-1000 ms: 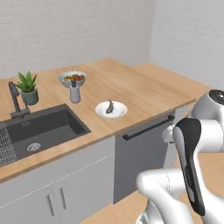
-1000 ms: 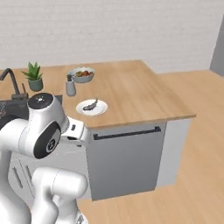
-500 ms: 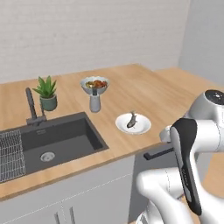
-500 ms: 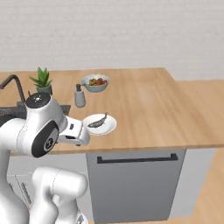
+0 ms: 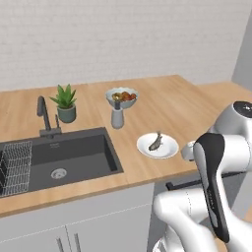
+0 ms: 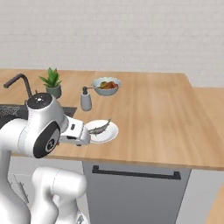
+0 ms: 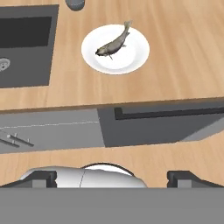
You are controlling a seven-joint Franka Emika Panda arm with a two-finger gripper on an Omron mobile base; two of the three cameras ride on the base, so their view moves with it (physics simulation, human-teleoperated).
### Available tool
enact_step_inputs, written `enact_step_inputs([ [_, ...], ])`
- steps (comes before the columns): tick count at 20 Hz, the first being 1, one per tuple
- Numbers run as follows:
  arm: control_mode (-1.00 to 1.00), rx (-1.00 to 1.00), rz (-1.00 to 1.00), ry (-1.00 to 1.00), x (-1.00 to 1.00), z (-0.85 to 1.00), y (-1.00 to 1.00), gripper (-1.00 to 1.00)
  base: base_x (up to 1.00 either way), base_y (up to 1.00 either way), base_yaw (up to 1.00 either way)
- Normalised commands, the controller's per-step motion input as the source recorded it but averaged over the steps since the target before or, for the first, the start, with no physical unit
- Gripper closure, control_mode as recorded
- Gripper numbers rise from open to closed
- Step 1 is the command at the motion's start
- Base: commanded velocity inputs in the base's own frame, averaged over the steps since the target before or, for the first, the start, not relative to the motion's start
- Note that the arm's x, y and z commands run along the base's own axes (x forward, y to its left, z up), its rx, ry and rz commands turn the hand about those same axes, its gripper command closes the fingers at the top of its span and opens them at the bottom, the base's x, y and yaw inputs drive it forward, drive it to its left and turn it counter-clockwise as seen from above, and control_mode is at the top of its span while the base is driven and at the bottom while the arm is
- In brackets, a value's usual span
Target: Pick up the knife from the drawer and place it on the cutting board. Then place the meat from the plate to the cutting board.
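Near the bench's [image 5: 167, 106] front edge, the fish [image 7: 113, 43] on the plate [image 7: 133, 59] looks limp and slippery, best pinched mid-body, while the claw's [image 7: 116, 178] fingertips stand spread wide, empty.

Both base views look forward and down over the counter [image 5: 172, 106] from behind the arm, sharing the plate [image 5: 157, 145], which the hand view overlooks from above.

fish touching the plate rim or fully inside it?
Touching the plate: the hand view shows the fish lying on it, tail reaching out to the rim at the top.
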Motion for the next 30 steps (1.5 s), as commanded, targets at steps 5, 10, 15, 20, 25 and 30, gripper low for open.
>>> enact_step_inputs([
  [5, 1.00, 0.00, 0.00, 0.00, 0.00, 0.00, 0.00, -1.00, 0.26, -0.05, 0.30],
  [10, 1.00, 0.00, 0.00, 0.00, 0.00, 0.00, 0.00, -1.00, 0.01, -0.02, 0.06],
  [15, 1.00, 0.00, 0.00, 0.00, 0.00, 0.00, 0.00, -1.00, 0.01, 0.00, 0.00],
  [20, -1.00, 0.00, 0.00, 0.00, 0.53, -0.04, 0.00, -1.00, 0.03, 0.00, 0.00],
  [25, -1.00, 0.00, 0.00, 0.00, 0.99, -0.12, -0.02, -1.00, 0.00, 0.00, 0.00],
  [30, -1.00, 0.02, 0.00, 0.01, 1.00, -0.18, -0.18, -1.00, 0.00, 0.00, 0.00],
])
